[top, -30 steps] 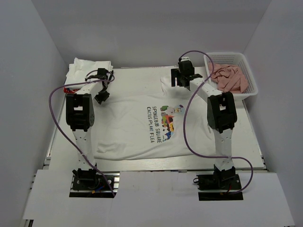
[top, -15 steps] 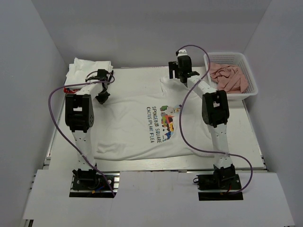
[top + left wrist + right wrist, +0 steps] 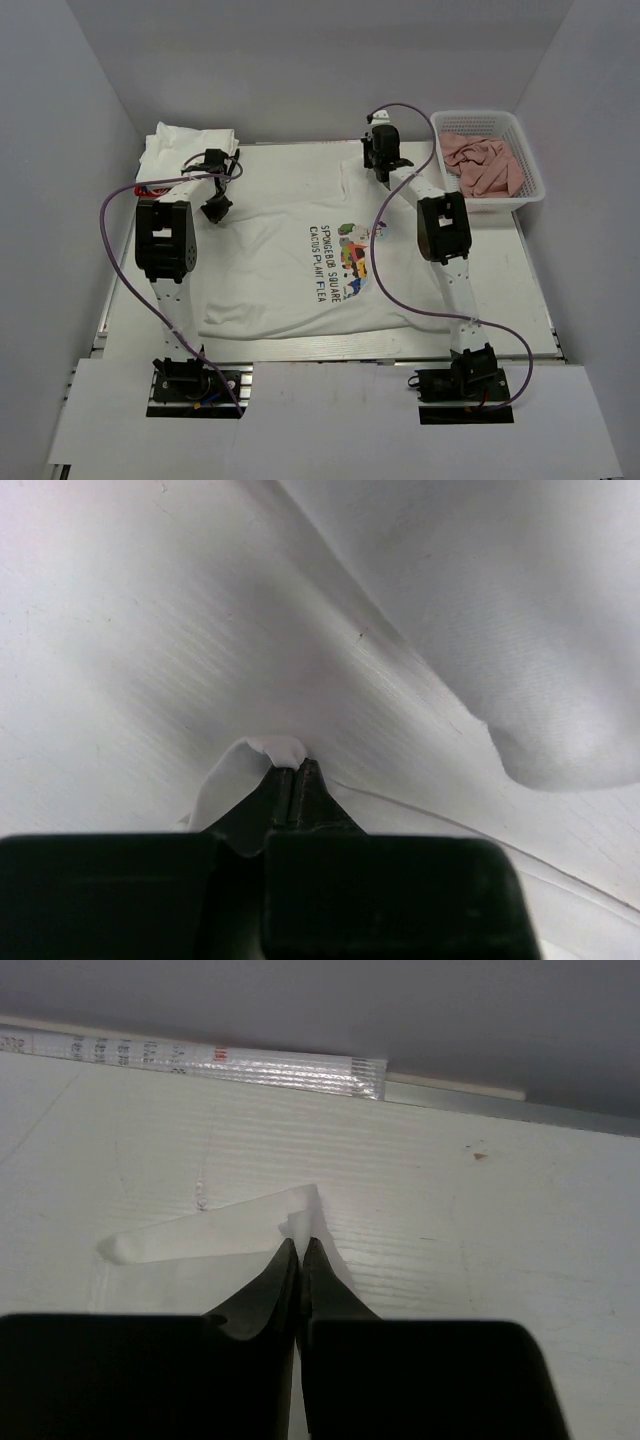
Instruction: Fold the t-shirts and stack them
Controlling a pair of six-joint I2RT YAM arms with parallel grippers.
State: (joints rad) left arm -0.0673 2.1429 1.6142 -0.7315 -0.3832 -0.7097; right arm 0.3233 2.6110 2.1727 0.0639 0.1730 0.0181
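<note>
- Table (image 3: 500,290) is carrying everything; both my arms are reaching out over it from the near edge.
- Printed t-shirt (image 3: 280,260) is lying spread flat across the middle of the table, chest print facing up and lettering running sideways in the top view.
- Second t-shirt (image 3: 175,140), plain white, is sitting in a loose pile at the far-left corner of the table, apart from the spread one.
- Basket (image 3: 475,115) is sitting at the far-right corner, just beside the table edge, and is holding the pink cloths (image 3: 485,165) in a crumpled heap.
- Left gripper (image 3: 215,208) is sitting down on the far-left edge of the printed t-shirt. In the wrist view the left gripper (image 3: 293,780) is clamping fully closed on a small raised fold of the printed t-shirt (image 3: 240,775).
- Right gripper (image 3: 385,172) is sitting at the far-right corner of the printed t-shirt, near the basket. In the wrist view the right gripper (image 3: 300,1250) is closing down to a sliver, pinching a folded white edge of the printed t-shirt (image 3: 200,1240) against the table.
- Cables (image 3: 120,250), purple, are looping along each arm.
</note>
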